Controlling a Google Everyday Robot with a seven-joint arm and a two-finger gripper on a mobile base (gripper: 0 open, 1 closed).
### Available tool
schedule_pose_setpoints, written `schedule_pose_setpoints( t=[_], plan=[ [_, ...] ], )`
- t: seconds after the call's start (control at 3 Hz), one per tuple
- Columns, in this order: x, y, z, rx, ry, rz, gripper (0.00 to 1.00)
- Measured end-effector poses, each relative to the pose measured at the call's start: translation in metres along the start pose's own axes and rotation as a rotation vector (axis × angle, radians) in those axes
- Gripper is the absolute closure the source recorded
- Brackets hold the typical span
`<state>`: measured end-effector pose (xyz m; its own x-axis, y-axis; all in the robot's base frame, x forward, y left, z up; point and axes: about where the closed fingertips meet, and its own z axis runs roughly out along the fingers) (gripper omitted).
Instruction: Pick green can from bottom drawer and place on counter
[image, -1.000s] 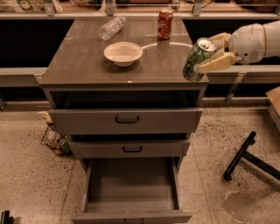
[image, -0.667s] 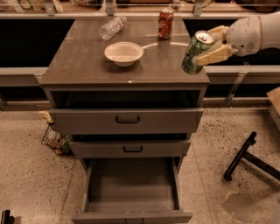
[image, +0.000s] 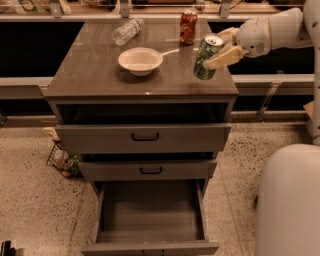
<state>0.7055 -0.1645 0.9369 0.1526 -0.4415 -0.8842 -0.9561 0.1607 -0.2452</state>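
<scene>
In the upper right, the gripper (image: 217, 49) held the tilted green can (image: 205, 59) tight over the counter (image: 95, 75), likely so it could set it down there.

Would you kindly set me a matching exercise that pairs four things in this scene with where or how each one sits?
Things:
1. green can
2. red can
3. white bowl
4. bottom drawer

Places or states:
A. pulled open, lowest of the cabinet
B. standing upright at the back of the counter
C. held tilted in the claw at the counter's front right corner
D. sitting near the middle of the counter

Pairs: 1-C, 2-B, 3-D, 4-A
</scene>
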Motion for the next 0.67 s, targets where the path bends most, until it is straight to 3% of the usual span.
schedule_pose_setpoints(
  t=[0.67],
  plan=[
    [0.021,-0.012,0.044,-0.057,0.026,0.045,0.6]
  ],
)
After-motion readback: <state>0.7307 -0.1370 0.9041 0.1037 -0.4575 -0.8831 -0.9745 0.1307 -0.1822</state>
